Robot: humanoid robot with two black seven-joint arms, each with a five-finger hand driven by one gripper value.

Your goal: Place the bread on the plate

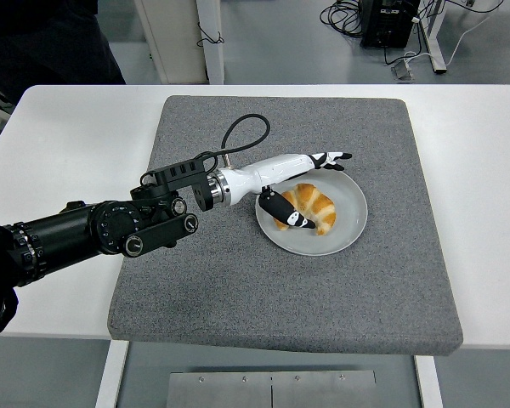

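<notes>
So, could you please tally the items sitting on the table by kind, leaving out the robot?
Croissant: 1
Plate: 1
Grey mat: 1
Total: 3

Golden-brown bread (309, 204), seemingly pale grey plate (348, 225), speckled grey mat (340, 289), white table (76, 144).

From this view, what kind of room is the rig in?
Probably a robotics lab or test bay: a white table with a grey foam mat, cables and a black equipment box on the bare floor behind.
</notes>
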